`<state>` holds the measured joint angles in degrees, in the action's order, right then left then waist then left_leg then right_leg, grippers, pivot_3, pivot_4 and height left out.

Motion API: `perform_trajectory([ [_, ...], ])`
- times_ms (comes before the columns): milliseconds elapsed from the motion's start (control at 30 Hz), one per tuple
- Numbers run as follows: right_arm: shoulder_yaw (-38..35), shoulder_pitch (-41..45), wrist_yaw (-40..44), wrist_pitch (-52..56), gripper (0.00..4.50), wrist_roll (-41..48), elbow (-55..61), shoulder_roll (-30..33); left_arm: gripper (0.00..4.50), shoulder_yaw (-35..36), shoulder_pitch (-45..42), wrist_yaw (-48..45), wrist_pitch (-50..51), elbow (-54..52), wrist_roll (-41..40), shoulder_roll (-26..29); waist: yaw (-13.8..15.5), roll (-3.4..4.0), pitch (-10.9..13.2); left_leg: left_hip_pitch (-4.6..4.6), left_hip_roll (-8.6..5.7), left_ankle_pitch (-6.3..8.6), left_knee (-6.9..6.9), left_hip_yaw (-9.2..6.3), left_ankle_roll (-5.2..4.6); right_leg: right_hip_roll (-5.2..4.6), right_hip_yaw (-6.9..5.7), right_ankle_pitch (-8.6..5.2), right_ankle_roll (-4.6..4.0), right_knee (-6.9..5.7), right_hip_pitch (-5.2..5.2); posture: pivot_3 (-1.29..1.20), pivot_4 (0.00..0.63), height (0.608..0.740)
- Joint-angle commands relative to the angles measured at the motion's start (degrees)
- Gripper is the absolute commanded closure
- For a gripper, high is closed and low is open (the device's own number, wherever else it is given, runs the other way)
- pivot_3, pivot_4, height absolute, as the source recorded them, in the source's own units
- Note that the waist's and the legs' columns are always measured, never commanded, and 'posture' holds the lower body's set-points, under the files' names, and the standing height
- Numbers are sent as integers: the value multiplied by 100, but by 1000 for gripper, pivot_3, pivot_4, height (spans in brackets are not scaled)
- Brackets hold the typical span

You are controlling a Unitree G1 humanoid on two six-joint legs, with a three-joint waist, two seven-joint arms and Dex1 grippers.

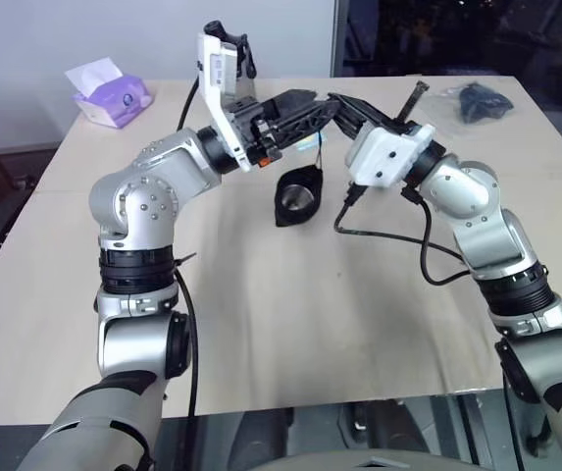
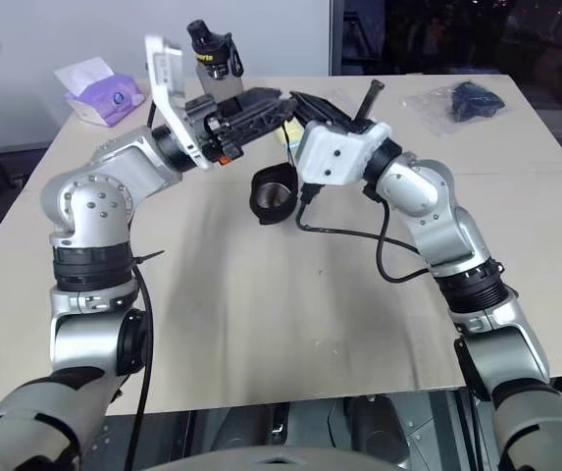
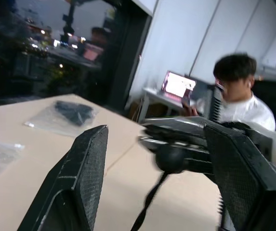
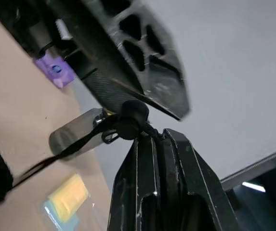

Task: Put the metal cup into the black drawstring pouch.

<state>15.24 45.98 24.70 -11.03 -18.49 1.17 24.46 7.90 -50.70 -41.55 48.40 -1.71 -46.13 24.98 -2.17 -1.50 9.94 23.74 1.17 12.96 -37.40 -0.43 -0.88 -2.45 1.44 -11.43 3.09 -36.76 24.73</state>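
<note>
A pale tan counter (image 1: pixel 290 324) fills the middle of the frame, backed by a white wall at upper left and dark windows at upper right. Near the centre, the black drawstring pouch (image 1: pixel 298 196) hangs well above the surface, mouth open, the metal cup (image 1: pixel 297 202) shining inside it. The right gripper (image 4: pixel 150 144) has its fingers pressed together on the pouch's cord, beside a round toggle (image 4: pixel 130 119). The left gripper (image 3: pixel 162 159) has its fingers spread, close by it. A purple tissue box (image 1: pixel 112 100) sits upper left, a clear plastic bag (image 1: pixel 477 101) upper right. A person sits beyond the counter by a lit laptop (image 3: pixel 178 85).
</note>
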Motion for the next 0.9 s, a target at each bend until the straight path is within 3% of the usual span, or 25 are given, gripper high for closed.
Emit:
perform_trajectory([
  [33, -69, 142, -80, -147, 4500, -83, 106, -60, 1257, -33, -3, -86, -44, -244, -13, 46, 2, 0, 0, 0, 0, 0, 0, 0, 0, 0, 0, 0, 0, 0, 0, 0, 150, 740],
  [67, -77, 136, -79, -146, 4500, -92, 100, -81, 1257, -32, -1, -89, -36, -251, -29, 44, 3, 0, 0, 0, 0, 0, 0, 0, 0, 0, 0, 0, 0, 0, 0, 0, 150, 740],
  [133, -114, 118, -83, -105, 4500, -82, 93, -130, 1780, -43, 26, -117, -23, -269, -49, 60, 3, 0, 0, 0, 0, 0, 0, 0, 0, 0, 0, 0, 0, 0, 0, 0, 150, 740],
  [333, -236, 87, -109, -19, 4500, -42, 29, -151, 4082, -67, 89, -123, 13, -283, 22, 86, 1, 0, 0, 0, 0, 0, 0, -1, 0, 0, -1, 0, 0, 0, 0, 0, 150, 740],
  [900, -534, 154, -336, 280, 4500, 208, -36, -403, 4082, -390, 286, -342, -209, -230, 477, 290, 1, 0, 0, 0, 0, 0, 0, -1, 0, 0, -1, 0, 0, 0, 0, 0, 150, 740],
])
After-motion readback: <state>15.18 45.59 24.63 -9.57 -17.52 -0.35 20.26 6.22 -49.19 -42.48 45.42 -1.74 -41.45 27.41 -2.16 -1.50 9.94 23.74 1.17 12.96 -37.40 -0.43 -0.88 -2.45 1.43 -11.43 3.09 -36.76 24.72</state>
